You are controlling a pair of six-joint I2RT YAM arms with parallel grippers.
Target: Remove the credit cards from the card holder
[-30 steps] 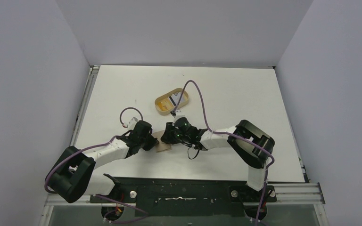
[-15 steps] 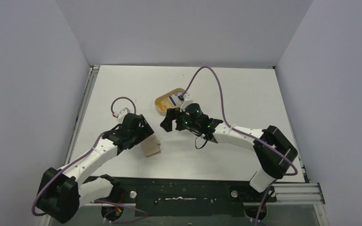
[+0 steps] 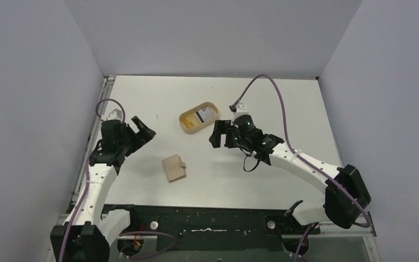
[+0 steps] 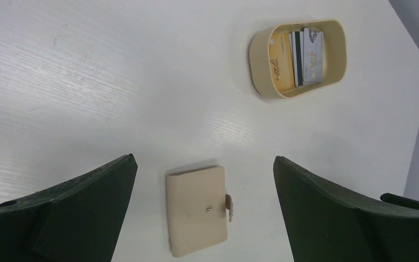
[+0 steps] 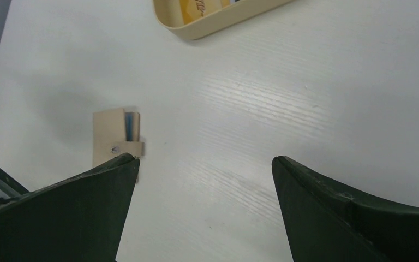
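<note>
The card holder lies folded shut on the white table between the two arms, tan with its snap tab sticking out at one edge. A sliver of light blue shows at its edge in the right wrist view. The credit cards lie in the oval tan tray, whitish and dark-striped, beside a yellow card. My left gripper hovers open, up and to the left of the holder, holding nothing. My right gripper hovers open, to the holder's upper right, also empty.
The oval tray stands beyond the card holder toward the table's middle; its rim shows at the top of the right wrist view. Grey walls enclose the table on three sides. A metal rail runs along the left edge.
Both grippers opened and drew back from the card holder, the left arm swinging left, the right arm right. The holder now lies free, shifted slightly to the left.
</note>
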